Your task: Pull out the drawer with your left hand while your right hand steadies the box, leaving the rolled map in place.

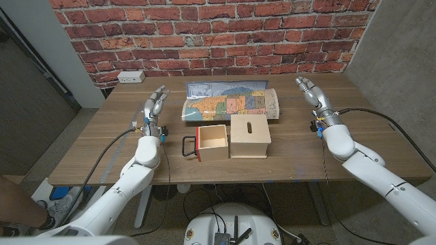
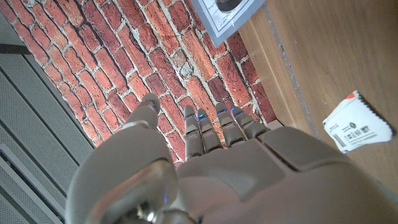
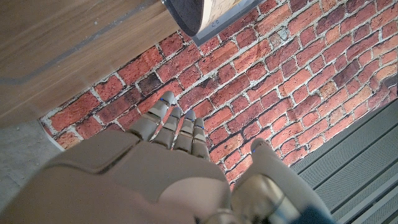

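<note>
A light wooden box [image 1: 250, 135] with a slot in its lid stands mid-table. Its drawer [image 1: 211, 141], red-fronted with a black handle [image 1: 188, 145], is pulled out to the box's left and looks empty. Behind both lies the rolled map [image 1: 230, 102], whose end also appears in the wrist views [image 2: 229, 14] [image 3: 196, 14]. My left hand [image 1: 154, 107] is raised left of the drawer, fingers straight and holding nothing. My right hand [image 1: 312, 92] hovers right of the map, fingers extended, apart from the box. The palms of the hands [image 2: 217, 168] [image 3: 155, 168] face the wrist cameras.
A white power strip [image 1: 131, 77] lies at the table's back left near the brick wall [image 1: 218, 27]; a white tag [image 2: 357, 126] lies on the wood in the left wrist view. A person's leg [image 1: 20, 204] is at the lower left. Cables trail from both wrists.
</note>
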Robot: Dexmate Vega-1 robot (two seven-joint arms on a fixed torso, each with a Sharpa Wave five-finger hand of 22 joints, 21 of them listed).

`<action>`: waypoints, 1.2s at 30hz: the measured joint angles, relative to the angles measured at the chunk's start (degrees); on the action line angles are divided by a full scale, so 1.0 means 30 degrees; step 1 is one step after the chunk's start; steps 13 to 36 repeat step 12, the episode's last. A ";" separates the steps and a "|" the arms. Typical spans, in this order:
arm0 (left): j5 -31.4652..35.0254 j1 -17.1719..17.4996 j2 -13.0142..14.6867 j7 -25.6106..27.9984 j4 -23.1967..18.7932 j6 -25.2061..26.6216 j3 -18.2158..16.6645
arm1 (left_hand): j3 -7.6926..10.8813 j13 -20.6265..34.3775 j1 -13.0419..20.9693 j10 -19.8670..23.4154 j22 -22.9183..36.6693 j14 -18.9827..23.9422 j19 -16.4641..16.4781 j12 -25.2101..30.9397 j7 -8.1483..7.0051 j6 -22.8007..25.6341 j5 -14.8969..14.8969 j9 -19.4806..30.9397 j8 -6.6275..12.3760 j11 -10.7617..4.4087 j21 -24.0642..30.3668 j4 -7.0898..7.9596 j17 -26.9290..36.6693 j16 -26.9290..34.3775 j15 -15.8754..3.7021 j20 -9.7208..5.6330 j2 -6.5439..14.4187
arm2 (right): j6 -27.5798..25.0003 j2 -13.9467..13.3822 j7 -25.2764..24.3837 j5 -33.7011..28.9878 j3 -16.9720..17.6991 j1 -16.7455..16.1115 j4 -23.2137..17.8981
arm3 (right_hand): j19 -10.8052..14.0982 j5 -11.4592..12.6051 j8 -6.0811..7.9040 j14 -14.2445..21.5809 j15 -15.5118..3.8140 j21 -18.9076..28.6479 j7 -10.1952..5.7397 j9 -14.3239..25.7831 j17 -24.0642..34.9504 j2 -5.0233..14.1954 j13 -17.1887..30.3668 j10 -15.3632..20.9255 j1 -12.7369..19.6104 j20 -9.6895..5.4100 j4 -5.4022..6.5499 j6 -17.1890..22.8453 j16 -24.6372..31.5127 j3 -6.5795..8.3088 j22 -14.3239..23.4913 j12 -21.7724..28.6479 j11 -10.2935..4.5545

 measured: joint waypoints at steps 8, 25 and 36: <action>-0.1121 -0.0128 -0.0300 -0.0820 0.0553 -0.0135 0.0129 | -0.0001 0.0002 -0.0281 -0.0442 0.0002 -0.0506 0.0267 0.0000 0.0103 -0.0581 0.0000 0.0001 -0.0074 0.0238 0.0000 0.0000 0.0000 -0.0148 0.0027 0.0063 0.0070 | 0.1284 0.0461 0.0975 0.1636 0.0006 0.0390 0.1212 | -0.0079 0.0000 -0.0071 -0.0057 0.0057 0.0000 0.0031 0.0001 -0.0001 -0.0113 -0.0074 -0.0073 -0.0114 0.0080 0.0073 -0.0241 0.0000 -0.0073 0.0001 0.0000 0.0073; -0.1726 -0.0146 -0.0358 -0.1268 0.0636 -0.0092 0.0188 | -0.0001 0.0001 -0.0433 -0.0491 0.0003 -0.0506 0.0351 0.0000 0.0197 -0.0675 0.0000 0.0001 -0.0074 0.0286 0.0146 0.0000 0.0001 -0.0148 0.0027 0.0041 0.0078 | 0.1950 0.0775 0.1544 0.2559 -0.0020 0.0688 0.1994 | -0.0102 0.0000 -0.0071 -0.0053 0.0153 0.0000 -0.0045 0.0002 -0.0001 -0.0128 -0.0092 -0.0073 -0.0129 0.0103 0.0080 -0.0322 0.0000 -0.0080 0.0001 0.0000 0.0073; -0.1726 -0.0146 -0.0358 -0.1268 0.0636 -0.0092 0.0188 | -0.0001 0.0001 -0.0433 -0.0491 0.0003 -0.0506 0.0351 0.0000 0.0197 -0.0675 0.0000 0.0001 -0.0074 0.0286 0.0146 0.0000 0.0001 -0.0148 0.0027 0.0041 0.0078 | 0.1950 0.0775 0.1544 0.2559 -0.0020 0.0688 0.1994 | -0.0102 0.0000 -0.0071 -0.0053 0.0153 0.0000 -0.0045 0.0002 -0.0001 -0.0128 -0.0092 -0.0073 -0.0129 0.0103 0.0080 -0.0322 0.0000 -0.0080 0.0001 0.0000 0.0073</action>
